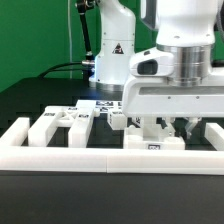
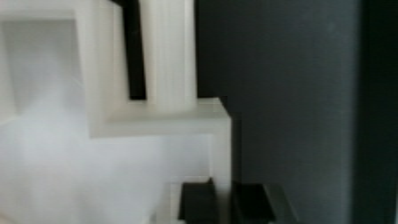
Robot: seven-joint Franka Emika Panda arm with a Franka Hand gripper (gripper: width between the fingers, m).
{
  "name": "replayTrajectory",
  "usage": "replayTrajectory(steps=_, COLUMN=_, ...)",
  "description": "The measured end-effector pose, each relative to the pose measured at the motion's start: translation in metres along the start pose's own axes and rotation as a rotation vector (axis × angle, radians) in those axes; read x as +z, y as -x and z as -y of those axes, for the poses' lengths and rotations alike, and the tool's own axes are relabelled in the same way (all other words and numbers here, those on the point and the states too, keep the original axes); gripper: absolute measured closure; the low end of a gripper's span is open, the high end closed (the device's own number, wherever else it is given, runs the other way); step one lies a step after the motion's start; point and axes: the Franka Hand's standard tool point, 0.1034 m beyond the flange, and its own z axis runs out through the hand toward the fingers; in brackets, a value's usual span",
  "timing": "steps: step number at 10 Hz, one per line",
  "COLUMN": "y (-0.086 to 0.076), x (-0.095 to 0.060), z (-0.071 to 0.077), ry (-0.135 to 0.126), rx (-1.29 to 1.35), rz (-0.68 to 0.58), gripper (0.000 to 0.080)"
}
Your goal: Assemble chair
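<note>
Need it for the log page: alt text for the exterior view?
A white robot gripper hangs low over white chair parts on a black table, at the exterior view's right. Other parts lie further left; a long white rail crosses the foreground.

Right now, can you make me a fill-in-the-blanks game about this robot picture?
1. The table is coloured ____.
2. The chair pieces are all ____.
3. The wall at the back is ____.
4. The claw hangs low on the exterior view's ____ side.

Missing words: black, white, green, right.
</note>
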Motion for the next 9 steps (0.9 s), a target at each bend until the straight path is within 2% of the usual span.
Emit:
replayTrajectory(steps=2, y=-0.008, x=0.001, z=0.023, ry=-0.007, rx=-0.056, rz=-0.014, gripper=0.0765)
replayTrajectory(steps=4, y=-0.012, x=0.001, z=0.034, ry=-0.008, rx=-0.077, rz=-0.020, gripper=0.0765)
replayTrajectory(steps=9, y=-0.015, x=-0.001, z=0.040, ry=-0.013, rx=-0.084, rz=-0.024, gripper=0.0765)
